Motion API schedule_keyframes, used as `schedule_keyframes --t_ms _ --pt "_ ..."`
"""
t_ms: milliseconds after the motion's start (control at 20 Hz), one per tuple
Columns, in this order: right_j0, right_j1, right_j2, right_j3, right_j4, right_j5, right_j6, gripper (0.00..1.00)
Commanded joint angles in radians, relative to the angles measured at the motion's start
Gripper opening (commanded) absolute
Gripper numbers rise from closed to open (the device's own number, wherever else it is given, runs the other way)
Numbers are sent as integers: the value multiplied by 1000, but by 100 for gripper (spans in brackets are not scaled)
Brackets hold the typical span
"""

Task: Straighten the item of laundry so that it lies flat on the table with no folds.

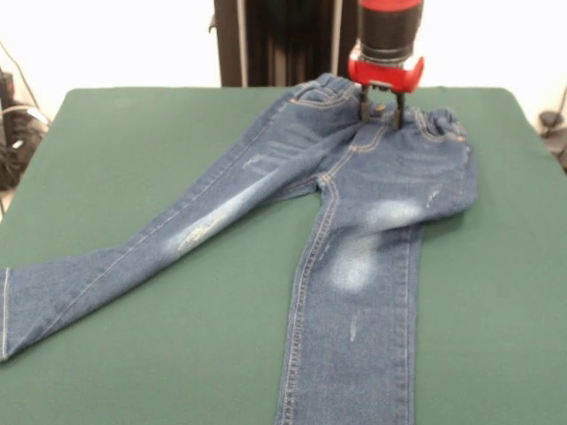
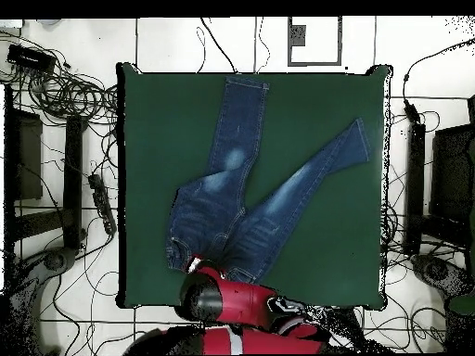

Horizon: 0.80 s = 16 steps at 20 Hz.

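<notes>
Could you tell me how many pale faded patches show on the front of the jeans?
3: one on the splayed leg, and two on the straight leg, at and. Small scuffs aside.

No readable text, label, brand, number or sign anywhere.

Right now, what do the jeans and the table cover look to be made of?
The jeans: blue denim, by the orange-tan seam stitching and pale faded patches on the thighs; the waistband looks gathered, likely elastic. The table cover: dark green matte cloth, perhaps felt, with no sheen or visible weave.
</notes>
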Motion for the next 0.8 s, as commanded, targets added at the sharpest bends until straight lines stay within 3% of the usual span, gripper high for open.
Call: schedule_keyframes --t_ms 50,800 --pt "21 198 113 -12 -20 28 142 100" --pt "84 121 90 84 15 24 207 100"
